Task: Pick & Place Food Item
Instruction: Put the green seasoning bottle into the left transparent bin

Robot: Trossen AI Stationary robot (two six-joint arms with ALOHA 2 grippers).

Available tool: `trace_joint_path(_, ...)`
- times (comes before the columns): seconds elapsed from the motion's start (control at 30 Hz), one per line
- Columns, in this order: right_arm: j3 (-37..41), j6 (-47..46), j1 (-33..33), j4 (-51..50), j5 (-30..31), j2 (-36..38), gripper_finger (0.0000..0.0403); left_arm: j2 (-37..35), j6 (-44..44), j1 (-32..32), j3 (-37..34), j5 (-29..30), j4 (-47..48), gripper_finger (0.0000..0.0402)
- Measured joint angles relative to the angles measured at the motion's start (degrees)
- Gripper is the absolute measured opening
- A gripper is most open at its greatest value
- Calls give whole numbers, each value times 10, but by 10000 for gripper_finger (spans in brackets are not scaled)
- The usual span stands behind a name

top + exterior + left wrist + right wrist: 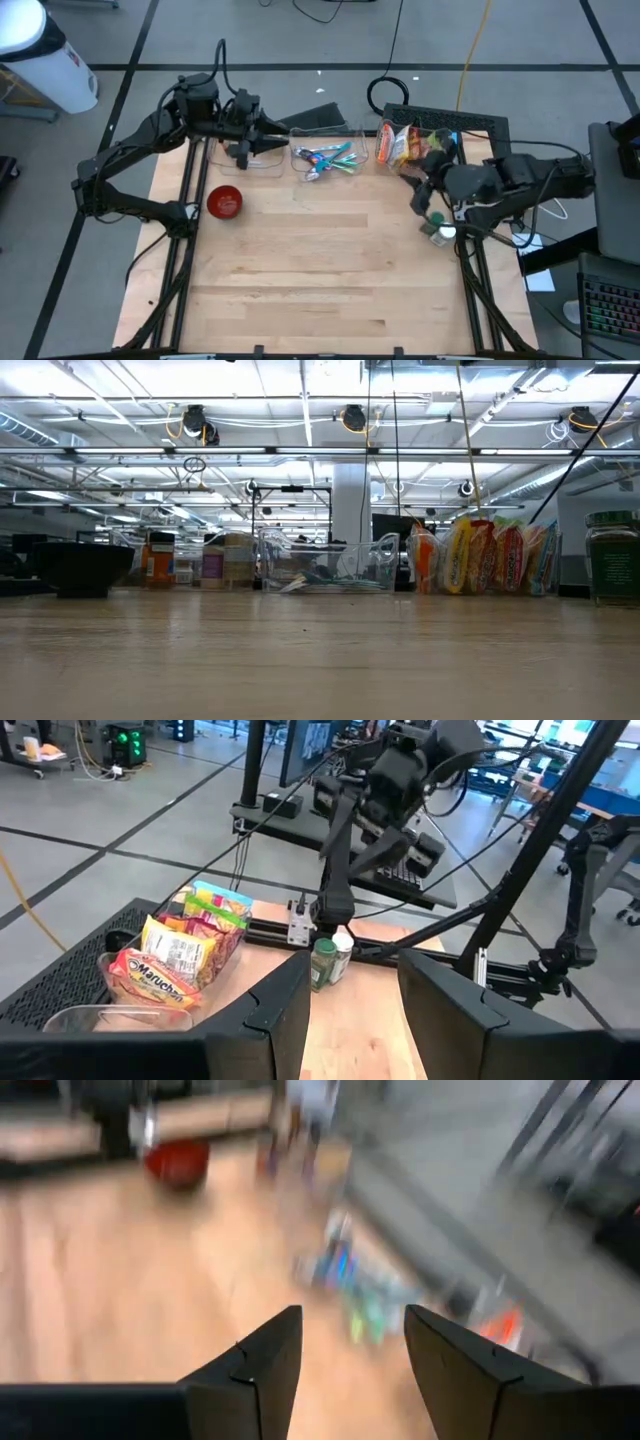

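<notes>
Bare wood fills the near table (320, 270) in the high view; everything I care about sits along the far edge. My left gripper (272, 137) hovers over the clear bin (245, 160) of seasoning bottles, fingers partly apart with nothing in them. The cutlery bin (328, 158) sits in the middle, and the food packets (402, 145) stand in their bin at the far right. My right gripper (422, 192) hangs just this side of the packets, above the jars (437, 228), forearm folded in from the table's right side. The red bowl (224, 202) rests near the left rail.

Low view: no arm reaches table height. The packets (490, 558) stand upright to the right of the cutlery bin (325, 568).

Left wrist view: both fingers (280, 1010) stand parted and empty, looking across at the packets (180, 955), the jars (328, 960) and the right arm above them.

Right wrist view: motion blur, so that arm is swinging; fingers (255, 1365) parted, empty, the bowl (178, 1162) far off.

I judge the step to be the reach for a jar. I'd settle the wrist first, close on a single jar, and stay clear of the packets.
</notes>
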State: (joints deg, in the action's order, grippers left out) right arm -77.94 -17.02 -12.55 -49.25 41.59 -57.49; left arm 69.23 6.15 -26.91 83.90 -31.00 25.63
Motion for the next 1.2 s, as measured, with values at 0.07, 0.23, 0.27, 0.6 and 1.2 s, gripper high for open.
trace_joint_path(0.07, -25, -59, -6, -94, -41, -12, 173, 1, 0, 0, 0, 0, 0, 159)
trace_joint_path(0.23, -42, -170, -6, -259, -167, -38, 167, 3, 0, 0, -1, 0, 3, 159)
trace_joint_path(0.27, -42, -185, -6, -286, -191, -43, 166, 3, 0, 2, -3, 0, 3, 159)
trace_joint_path(0.6, -26, -219, 3, -405, -235, -40, 164, 21, 5, 37, -9, 14, 1, 159)
trace_joint_path(1.2, 161, -196, 22, -360, -308, 19, 273, 89, 139, 165, -9, 76, -123, 159)
